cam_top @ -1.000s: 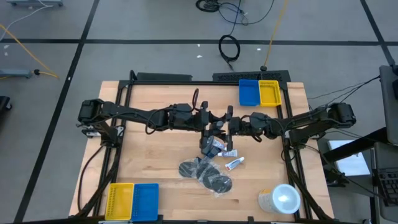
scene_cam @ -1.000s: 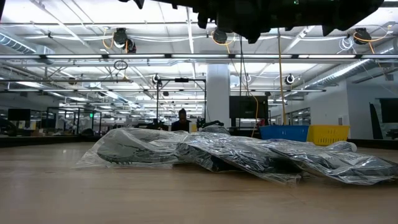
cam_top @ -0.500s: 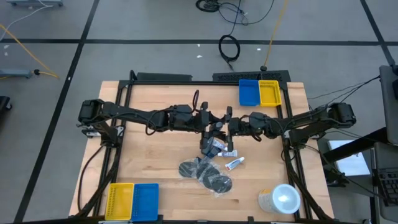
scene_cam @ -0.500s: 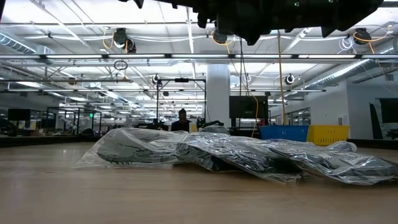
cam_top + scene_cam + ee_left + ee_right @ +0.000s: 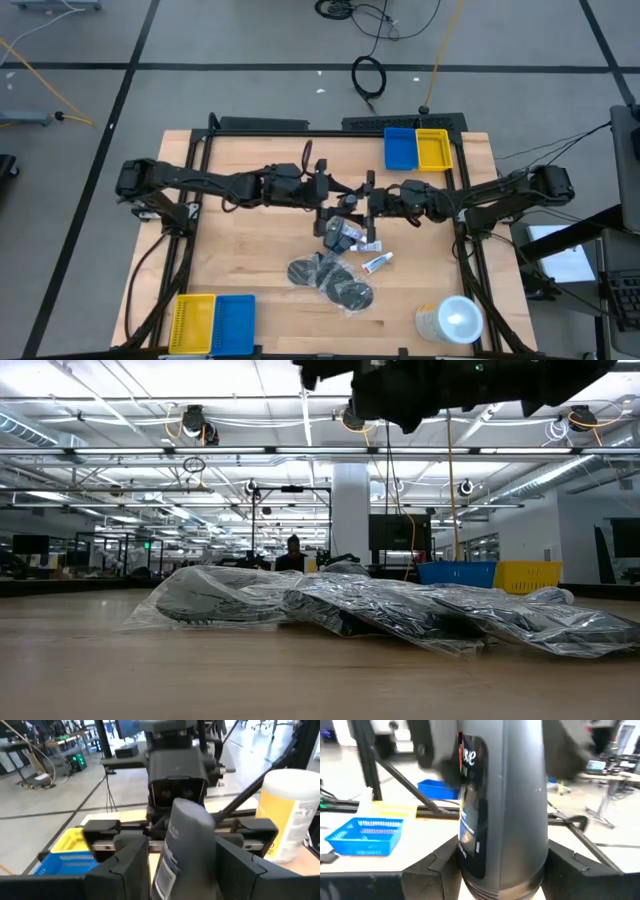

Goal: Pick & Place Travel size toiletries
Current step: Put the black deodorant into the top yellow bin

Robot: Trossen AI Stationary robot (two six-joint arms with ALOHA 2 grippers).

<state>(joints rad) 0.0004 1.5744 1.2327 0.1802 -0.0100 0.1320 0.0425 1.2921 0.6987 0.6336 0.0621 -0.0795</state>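
A small dark grey bottle (image 5: 347,204) hangs in the air over the table's middle, between my two grippers. My right gripper (image 5: 368,203) is shut on it; in the right wrist view the bottle (image 5: 500,805) fills the space between the fingers. My left gripper (image 5: 322,190) is open just left of it, its fingers standing on either side of the bottle's free end (image 5: 187,840). More grey bottles (image 5: 340,235), a white tube with a red end (image 5: 377,263) and wrapped dark discs (image 5: 330,278) lie on the table below. My right gripper pinches the grey bottle between its two fingers at the bottle's wide end (image 5: 470,875). The fingers come level from the table's right and lie across the bottle. It is lifted clear and stands upright between my two grippers.
Blue and yellow bins (image 5: 417,148) sit at the far right edge, another pair (image 5: 213,322) at the near left corner. A large white-lidded cup (image 5: 450,322) stands near right. In the low view the wrapped discs (image 5: 350,605) spread across the tabletop.
My left arm has drawn back a little toward the table's left edge, away from the right gripper. The bottle has stayed with the right gripper, which kept still.
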